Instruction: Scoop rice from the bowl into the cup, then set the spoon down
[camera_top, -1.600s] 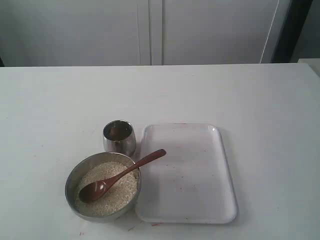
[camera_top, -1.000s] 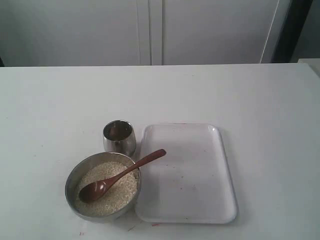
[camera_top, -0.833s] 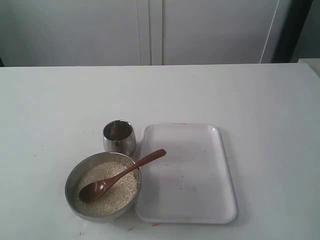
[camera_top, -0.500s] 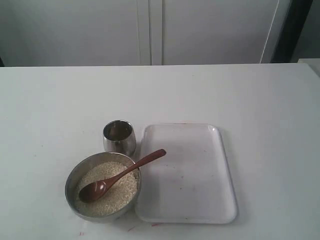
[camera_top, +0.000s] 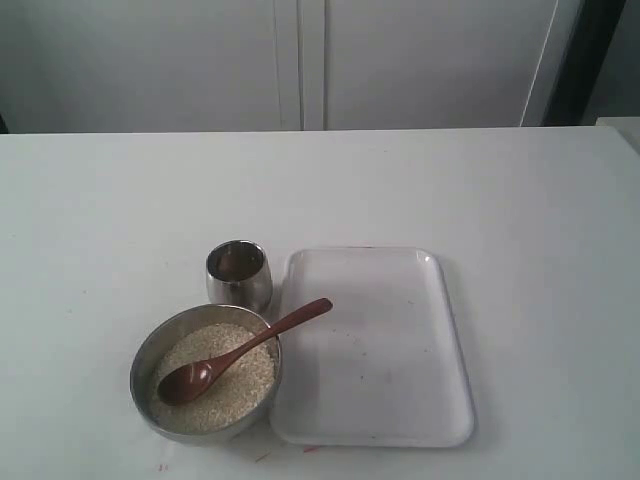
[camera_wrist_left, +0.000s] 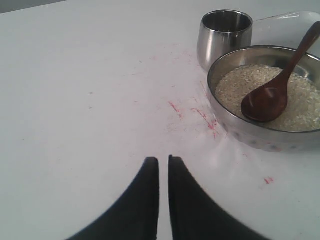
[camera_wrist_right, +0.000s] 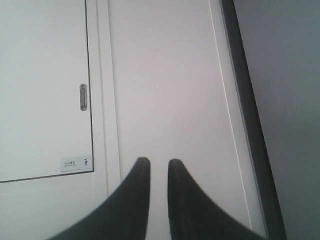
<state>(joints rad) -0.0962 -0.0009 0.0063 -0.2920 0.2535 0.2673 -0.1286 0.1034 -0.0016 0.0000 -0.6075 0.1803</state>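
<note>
Exterior view showed the spoon (camera_top: 250, 345) with its head resting on the rice (camera_top: 230, 398) in the bowl (camera_top: 139, 357). Its handle leaned over the rim toward the tray (camera_top: 385, 365), and the cup (camera_top: 240, 278) stood just beyond the bowl. Neither arm appeared there. The left gripper (camera_wrist_left: 163, 160) hung over bare table (camera_wrist_left: 75, 100) near the bowl, its fingers drawn almost together on nothing. The right gripper (camera_wrist_right: 155, 161), equally narrow and empty, faced a cabinet door (camera_wrist_right: 45, 75). Scooping seemed not yet begun; next, a gripper would need to spread and take the handle.
</note>
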